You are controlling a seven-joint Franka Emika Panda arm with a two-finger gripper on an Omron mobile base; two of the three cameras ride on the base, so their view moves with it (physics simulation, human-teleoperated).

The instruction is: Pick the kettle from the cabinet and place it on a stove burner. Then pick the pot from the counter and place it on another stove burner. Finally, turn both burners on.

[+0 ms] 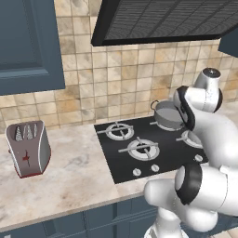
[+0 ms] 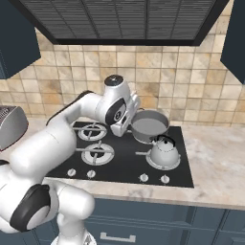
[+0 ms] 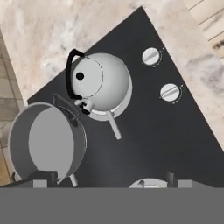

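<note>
sitting on burners: one kettle (image 2: pixel 164 152), one pot (image 2: pixel 149 125), four knobs (image 2: pixel 164 179)

kettle (image 3: pixel 105 81): smooth silver metal (black handle) | cooktop (image 3: pixel 144 135): glossy black glass | counter (image 1: pixel 69 172): marbled stone

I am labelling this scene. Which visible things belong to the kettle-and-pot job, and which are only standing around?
Job:
kettle
pot
cooktop
knobs
gripper, open above the cooktop

Standing around:
toaster
range hood
</note>
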